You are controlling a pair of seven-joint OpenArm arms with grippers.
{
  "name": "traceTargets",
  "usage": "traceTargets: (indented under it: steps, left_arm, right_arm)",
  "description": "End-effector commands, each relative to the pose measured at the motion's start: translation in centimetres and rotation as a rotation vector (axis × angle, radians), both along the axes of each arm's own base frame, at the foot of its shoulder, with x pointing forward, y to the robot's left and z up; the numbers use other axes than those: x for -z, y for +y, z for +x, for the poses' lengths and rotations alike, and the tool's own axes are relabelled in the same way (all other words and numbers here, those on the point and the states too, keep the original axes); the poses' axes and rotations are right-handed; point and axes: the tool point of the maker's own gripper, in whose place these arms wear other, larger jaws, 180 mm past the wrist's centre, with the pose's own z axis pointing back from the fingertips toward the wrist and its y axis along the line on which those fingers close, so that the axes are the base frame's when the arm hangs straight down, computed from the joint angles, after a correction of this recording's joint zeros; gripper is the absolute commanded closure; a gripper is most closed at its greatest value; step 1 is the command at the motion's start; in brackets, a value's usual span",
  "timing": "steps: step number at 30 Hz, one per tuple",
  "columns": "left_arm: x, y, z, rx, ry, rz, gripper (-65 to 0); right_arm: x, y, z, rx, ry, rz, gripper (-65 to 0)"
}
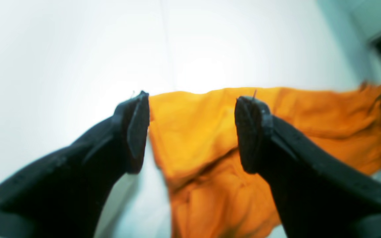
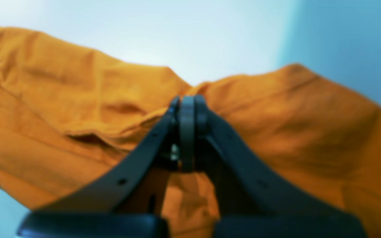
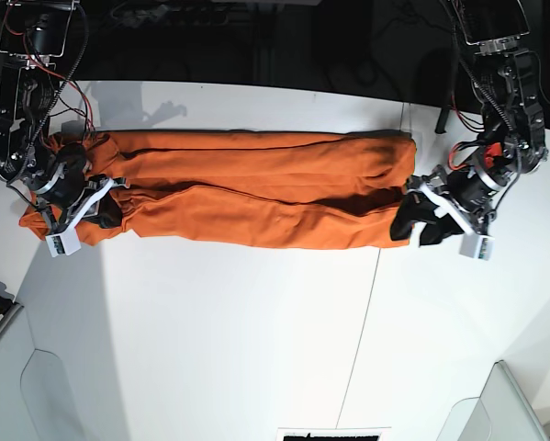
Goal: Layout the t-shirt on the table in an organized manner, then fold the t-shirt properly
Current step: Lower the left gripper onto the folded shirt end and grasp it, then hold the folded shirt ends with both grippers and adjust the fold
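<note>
T-shirt (image 3: 256, 202) is lying stretched along the surface (image 3: 256, 340); right gripper (image 2: 187, 109) is pinching its cloth, left gripper (image 1: 192, 129) is gaping apart.

No readable text, label, brand, number or sign appeared in any view; the t-shirt (image 3: 256, 188) showed plain orange cloth with no print; the table (image 3: 256, 322) was bare white with no markings; a dark strip at the table's near edge (image 3: 332, 434) carried something pale, too small to read; both wrist views were too blurred for any lettering.
</note>
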Motion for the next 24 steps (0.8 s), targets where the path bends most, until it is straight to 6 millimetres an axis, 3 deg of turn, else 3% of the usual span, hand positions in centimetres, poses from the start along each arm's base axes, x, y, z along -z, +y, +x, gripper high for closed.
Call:
traceTargets:
  steps: [1,7,16,19,24]
  left_arm:
    - [-0.8,0.1,1.1,-0.008,-0.035,0.032,-42.5]
    - [1.3,1.7,1.7,-0.066,0.015,0.176,-42.5]
    - [4.5,1.9,-1.8,-0.057,0.107,0.197,-42.5]
    - [4.0,2.2,-1.4,-0.077,0.081,0.193,-42.5]
    - [1.0,3.6,1.0,-0.140,0.010,0.156,-42.5]
  right_arm:
    - [-1.4,-0.3,1.0,-0.002,-0.052,0.004,0.0]
    - [-1.4,-0.3,1.0,-0.001,-0.051,0.005,0.0]
    - [-1.4,-0.1,1.0,-0.001,-0.053,0.013,0.0]
    - [-1.5,-0.1,1.1,0.001,-0.059,0.016,0.0]
    - [-1.6,-0.1,1.1,0.001,-0.062,0.017,0.0]
